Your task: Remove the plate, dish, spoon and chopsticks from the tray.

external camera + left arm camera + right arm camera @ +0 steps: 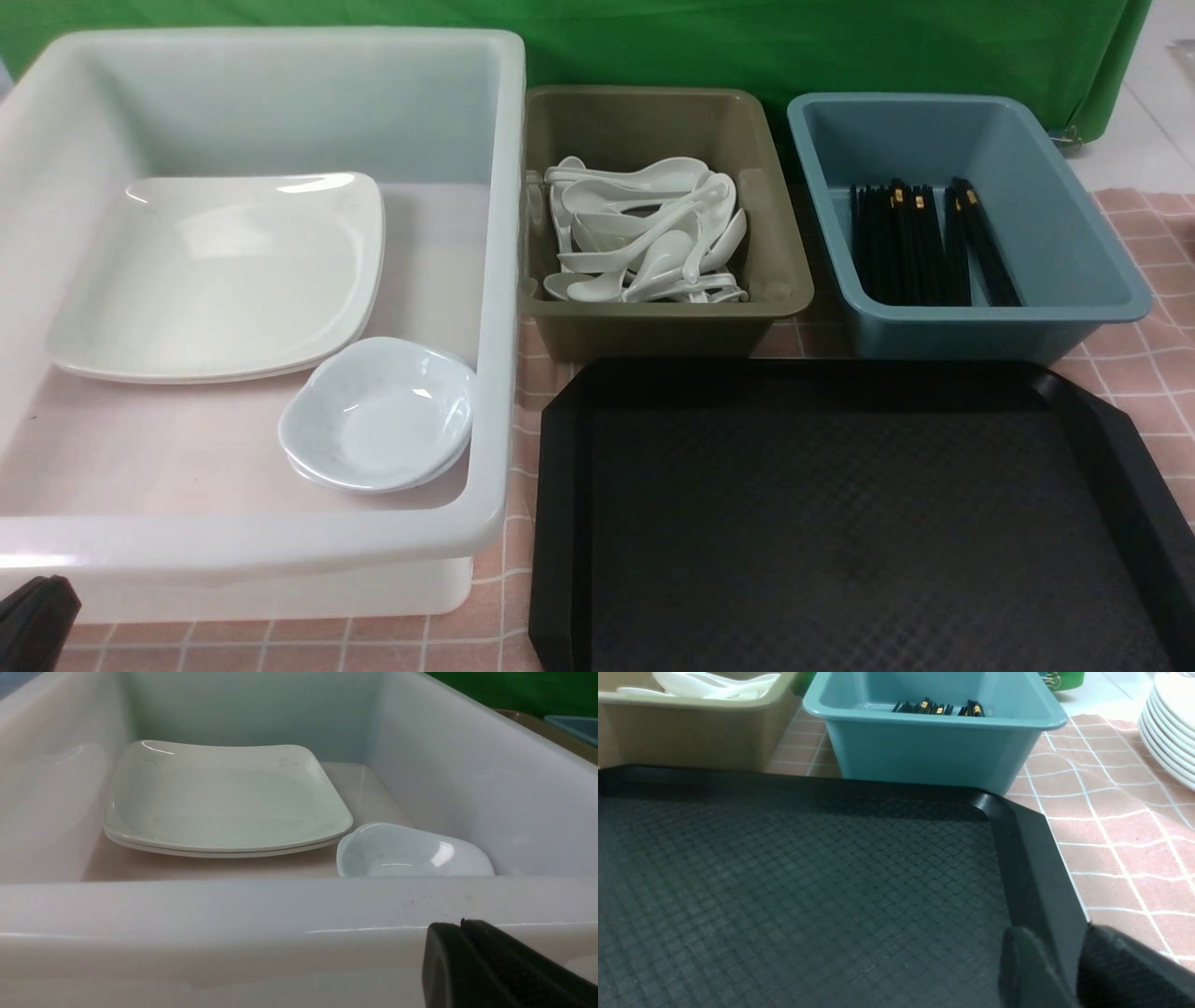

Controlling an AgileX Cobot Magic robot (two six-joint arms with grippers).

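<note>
Apparently nothing is left on the wide black textured plastic tray (840, 532): its floor shows bare in the front view and in the right wrist view. The large glossy white square plate (224, 271) lies flat in the big white plastic tub (504, 280), stacked on another like it, at about ten o'clock from the tray. The small shallow white dish (378, 415) sits just beside the plate's near corner, close against the tub's right wall, apparently nested on a second dish. White soup spoons (644, 233) fill the olive bin (775, 280) at twelve o'clock, and the black chopsticks (924, 247) lie in the blue bin (1074, 271) at about one o'clock, their long axis running away from the robot.

The left gripper (472, 947) has its jaws pressed together on nothing, low outside the tub's near wall, so plate and dish lie ahead of it across that wall. The right gripper (1069, 961) hovers part open above the table by the tray's right rim, without pinching the rim. I judge the clearing done; any coming move would concern the tray, nearest the right arm.
</note>
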